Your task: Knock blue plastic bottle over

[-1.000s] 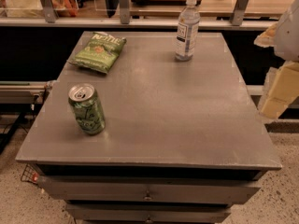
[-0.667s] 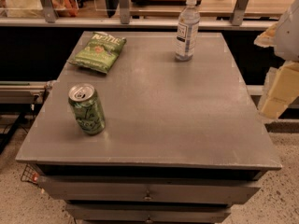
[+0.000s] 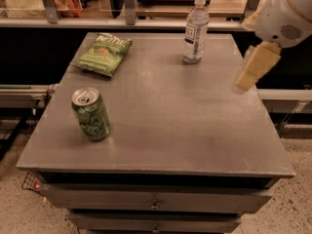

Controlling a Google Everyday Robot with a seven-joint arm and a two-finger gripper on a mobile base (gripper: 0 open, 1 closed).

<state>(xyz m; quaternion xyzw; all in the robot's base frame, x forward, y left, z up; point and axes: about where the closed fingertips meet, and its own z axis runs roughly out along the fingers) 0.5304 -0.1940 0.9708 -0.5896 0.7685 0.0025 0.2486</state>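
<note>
The blue plastic bottle [image 3: 196,30] stands upright near the far edge of the grey table [image 3: 165,116], right of centre. It is clear and faintly bluish, with a white cap and a white label. My gripper [image 3: 249,72], cream coloured under a white arm [image 3: 287,13], hangs above the table's right edge. It is to the right of the bottle, a little nearer the camera, and apart from it.
A green soda can [image 3: 91,113] stands upright at the front left of the table. A green chips bag [image 3: 103,54] lies at the far left. Drawers [image 3: 156,201] sit under the tabletop. A shelf with metal posts [image 3: 129,4] runs behind the table.
My gripper has moved left and farther from the camera from beside the table's right side to over its right edge, closer to the bottle. The bottle, can and bag have not moved.
</note>
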